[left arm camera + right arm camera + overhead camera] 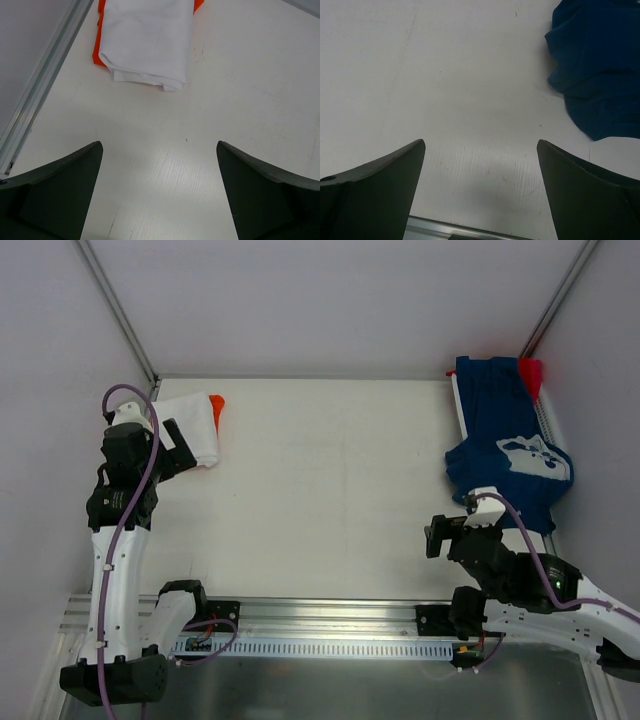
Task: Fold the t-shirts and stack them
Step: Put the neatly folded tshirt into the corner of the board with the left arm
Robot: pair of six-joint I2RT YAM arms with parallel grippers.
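- The left gripper (159, 150) hangs over the bare desk (240, 100), fingers spread wide, pinching nothing.
- Just ahead of it, slightly left, the folded white t-shirt (147, 40) lies on the orange t-shirt (97, 52), whose edges show past the white on 2 sides.
- The right gripper (480, 145) is also spread wide and empty above the desk.
- Ahead and to its right, the navy t-shirt (600, 65) lies rumpled, its white print facing up.
- Farthest from that gripper, the small red t-shirt (531, 372) peeks out behind the navy cloth.
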